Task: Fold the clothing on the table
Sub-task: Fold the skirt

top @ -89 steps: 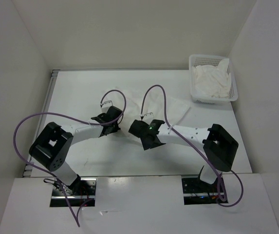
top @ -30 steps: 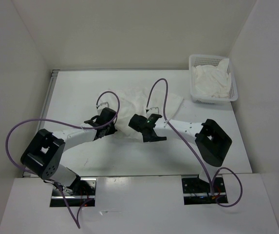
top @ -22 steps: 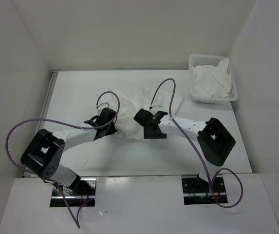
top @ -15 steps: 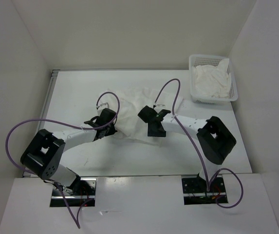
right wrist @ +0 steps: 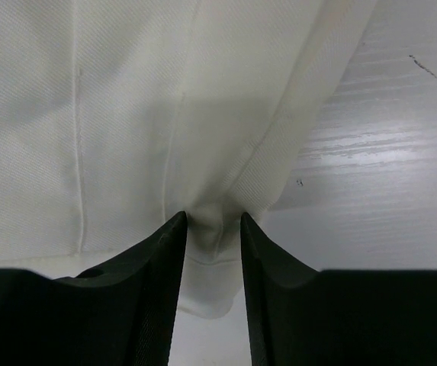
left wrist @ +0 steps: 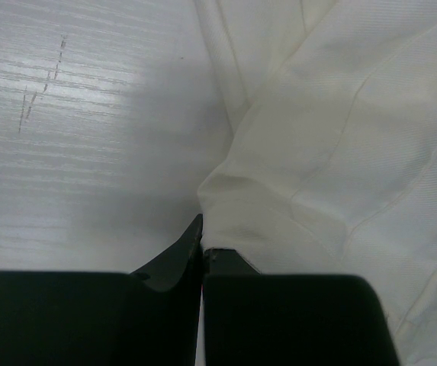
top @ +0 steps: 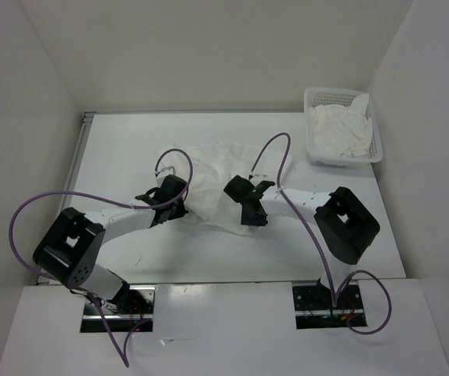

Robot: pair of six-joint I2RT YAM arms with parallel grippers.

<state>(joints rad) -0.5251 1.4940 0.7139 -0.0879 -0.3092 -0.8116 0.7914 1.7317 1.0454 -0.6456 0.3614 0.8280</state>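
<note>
A: Where to find the clothing (top: 216, 168)?

B: Crumpled at the middle of the table (top: 130, 141), well left of the basket (top: 343, 135) in the far right corner.

A: Held how?

B: Pinched at its near-left edge by the left gripper (left wrist: 202, 240), jaws pressed fully together on the hem. Straddled at its near-right edge by the right gripper (right wrist: 212, 221), jaws narrow but not meeting, a pleat of cloth bunched between them.

A: Likely to go wrong where?

B: On the right, probably. Could catch only the top layer of that pleat, or two layers at once, and so drag a doubled corner instead of a clean edge. Could also lose the cloth altogether if lifted before clamping home.

A: And on the left?

B: Grips very little fabric, right at the fingertips. Might slip free under a hard pull from the other side, leaving the fold lopsided.
</note>
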